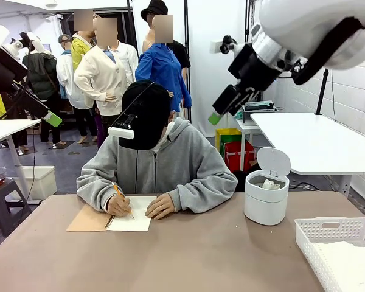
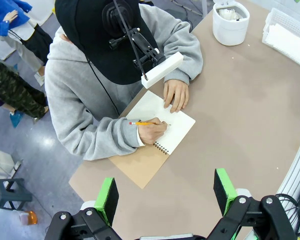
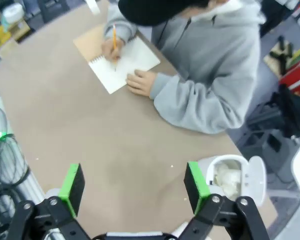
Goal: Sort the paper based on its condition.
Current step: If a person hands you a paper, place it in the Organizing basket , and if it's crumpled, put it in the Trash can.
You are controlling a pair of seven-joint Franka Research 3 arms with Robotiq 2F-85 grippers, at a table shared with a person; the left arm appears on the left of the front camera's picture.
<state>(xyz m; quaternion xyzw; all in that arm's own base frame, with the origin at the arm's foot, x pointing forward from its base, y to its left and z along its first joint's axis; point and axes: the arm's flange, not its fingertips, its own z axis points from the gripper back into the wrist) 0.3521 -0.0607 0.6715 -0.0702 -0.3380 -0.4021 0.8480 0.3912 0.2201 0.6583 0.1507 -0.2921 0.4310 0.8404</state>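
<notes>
Crumpled white paper wads (image 1: 269, 183) lie inside a small white bin (image 1: 265, 207) with its lid up, and the same wads (image 3: 227, 181) sit just right of my right gripper's fingers. Flat white paper sheets (image 1: 353, 263) lie in a white basket (image 1: 328, 234) at the near right corner. My left gripper (image 2: 166, 195) hangs open and empty, high above the table's left edge. My right gripper (image 3: 135, 187) is open and empty too, high over the table beside the bin. Both grippers, left (image 1: 51, 118) and right (image 1: 215, 117), are raised well above the table.
A person in a grey hoodie sits at the far side, writing with a pencil (image 1: 123, 199) in a tan-covered spiral notebook (image 1: 132, 221), both hands on the page. The bin (image 2: 231, 22) and basket (image 2: 290, 37) stand far from my left gripper. Bare brown tabletop (image 1: 201, 255) lies in front.
</notes>
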